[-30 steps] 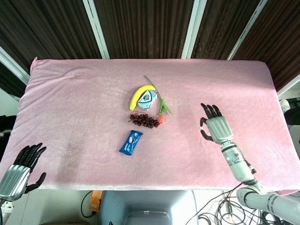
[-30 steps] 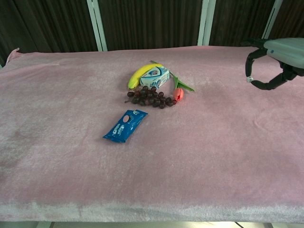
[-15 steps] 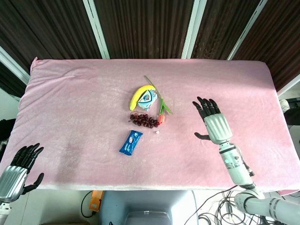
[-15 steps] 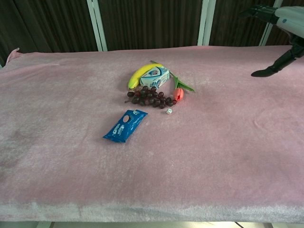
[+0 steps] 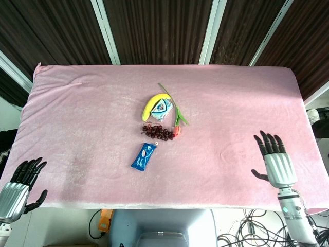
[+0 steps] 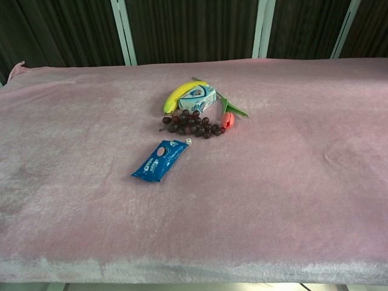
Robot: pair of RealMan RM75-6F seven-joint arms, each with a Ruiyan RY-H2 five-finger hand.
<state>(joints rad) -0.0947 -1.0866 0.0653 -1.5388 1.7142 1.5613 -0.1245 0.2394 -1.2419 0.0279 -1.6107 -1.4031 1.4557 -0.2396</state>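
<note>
Pink velvet cloth covers the desk (image 5: 77, 108). From the head view, both the right robot hand (image 5: 276, 163) and left robot hand (image 5: 18, 189) hover empty at the near edge, fingers spread. From the chest view, a small white die (image 6: 188, 142) touches the blue snack packet (image 6: 160, 160), near the dark grapes (image 6: 193, 123); a careless reach could knock it away.

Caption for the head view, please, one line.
Both hands open, left hand and right hand at the near edge of the pink table; fruit and snacks lie mid-table.

Blue packet (image 5: 143, 156), pink cloth (image 5: 77, 118)
</note>
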